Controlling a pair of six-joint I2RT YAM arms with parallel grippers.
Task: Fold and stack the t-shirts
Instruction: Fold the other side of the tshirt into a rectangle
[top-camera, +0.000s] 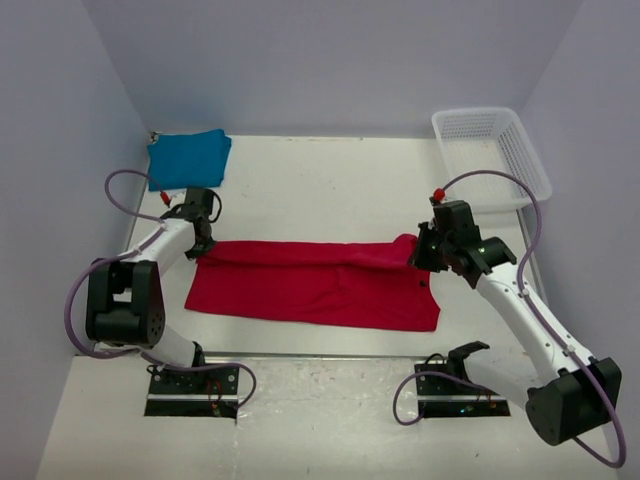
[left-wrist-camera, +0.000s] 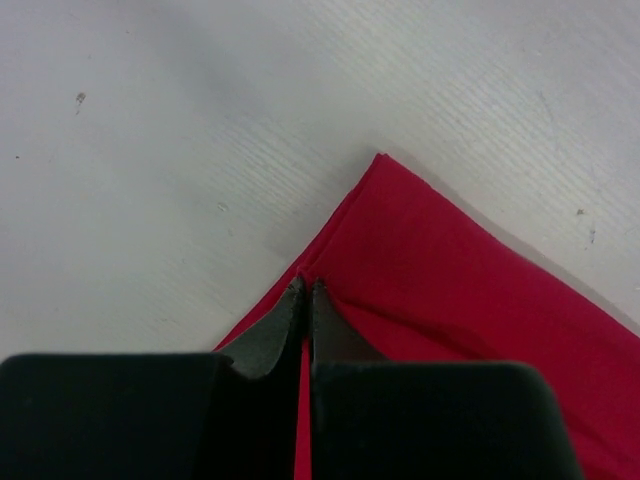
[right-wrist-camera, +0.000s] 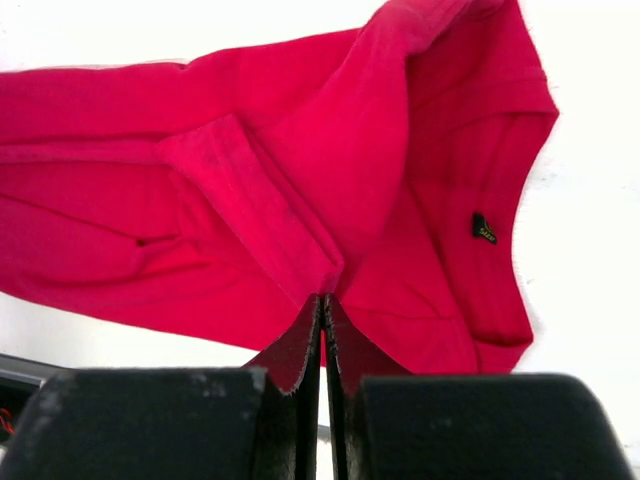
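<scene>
The red t-shirt (top-camera: 310, 285) lies as a long band across the middle of the table, its far edge doubled over. My left gripper (top-camera: 203, 245) is shut on the shirt's far left corner (left-wrist-camera: 450, 280), the cloth pinched between the fingertips (left-wrist-camera: 305, 285). At the shirt's right end my right gripper (top-camera: 418, 255) is shut on a raised fold of the red cloth (right-wrist-camera: 300, 150), which runs into its tips (right-wrist-camera: 323, 298). The dark neck label (right-wrist-camera: 484, 229) shows by the collar. The teal-blue t-shirt (top-camera: 188, 158) lies folded at the back left corner.
A white mesh basket (top-camera: 525, 160) stands at the back right corner. Grey walls close the table at the back and both sides. Both arm bases sit at the near edge, with cables looping beside them.
</scene>
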